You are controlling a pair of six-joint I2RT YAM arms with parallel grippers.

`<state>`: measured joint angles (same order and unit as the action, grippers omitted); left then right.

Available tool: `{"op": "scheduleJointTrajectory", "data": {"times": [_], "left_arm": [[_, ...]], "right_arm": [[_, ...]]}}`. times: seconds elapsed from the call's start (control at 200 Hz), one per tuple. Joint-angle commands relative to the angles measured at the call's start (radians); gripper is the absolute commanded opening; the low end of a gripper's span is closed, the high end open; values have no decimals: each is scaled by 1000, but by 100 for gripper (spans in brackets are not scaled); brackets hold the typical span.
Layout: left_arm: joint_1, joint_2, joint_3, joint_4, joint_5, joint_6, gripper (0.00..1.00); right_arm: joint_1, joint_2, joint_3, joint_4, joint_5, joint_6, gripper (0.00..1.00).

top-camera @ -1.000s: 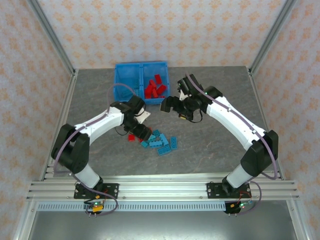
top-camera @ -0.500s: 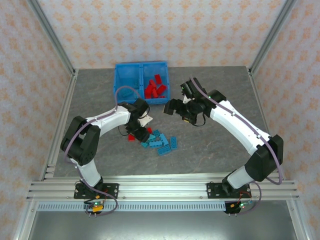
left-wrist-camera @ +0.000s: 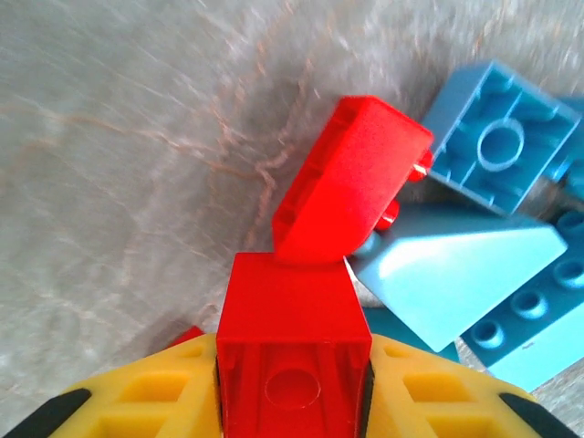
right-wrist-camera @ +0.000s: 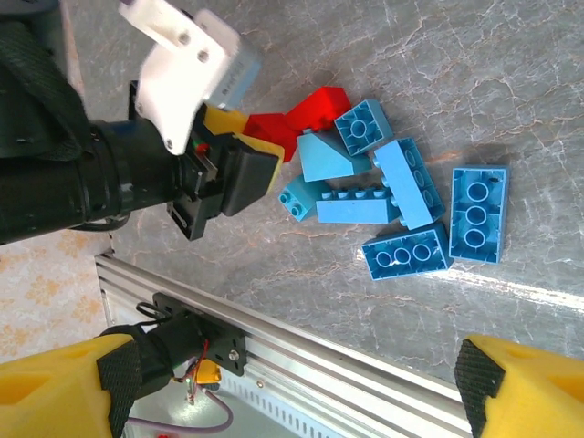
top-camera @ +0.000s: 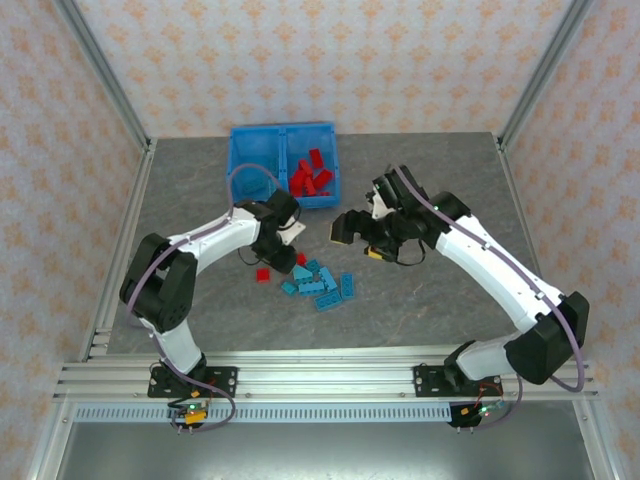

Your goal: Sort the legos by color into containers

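Two reds touching, one pinched in your left gripper.
Your left fingers are closed on a red brick near the middle of the worktop. Its far end meets a second red, which is tilted and leans against a pale blue slope. More blue bricks lie in a loose cluster on that side. A third red lies alone just left of the cluster. Your right gripper hangs above the cluster, spread wide and holding nothing. The bin sits at the worktop's back edge, left of centre, with a heap of reds in its right compartment.
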<state>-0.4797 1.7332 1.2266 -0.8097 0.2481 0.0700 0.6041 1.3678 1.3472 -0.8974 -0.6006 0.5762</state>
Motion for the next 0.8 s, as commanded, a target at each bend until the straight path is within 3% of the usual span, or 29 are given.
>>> {"op": "scheduleJointTrajectory", "data": {"times": [0.0,0.105,0.255,0.42,0.601,0.796], "left_arm": [[1,-92,91,10,-121,-61,32],[29,-111,177,-8,-204,-61,31],[122,-77,299,8,-230,-83,32],[176,47,480,3,-188,-97,32],[170,169,691,68,-30,-200,32],[167,443,990,69,-89,-239,33]], "right_arm": [[4,-20,-9,18,46,26,90],[3,-20,1,15,90,37,90],[4,-15,9,33,110,49,91],[3,7,47,29,119,50,90],[4,26,69,29,122,57,90],[5,38,126,1,128,79,90]]}}
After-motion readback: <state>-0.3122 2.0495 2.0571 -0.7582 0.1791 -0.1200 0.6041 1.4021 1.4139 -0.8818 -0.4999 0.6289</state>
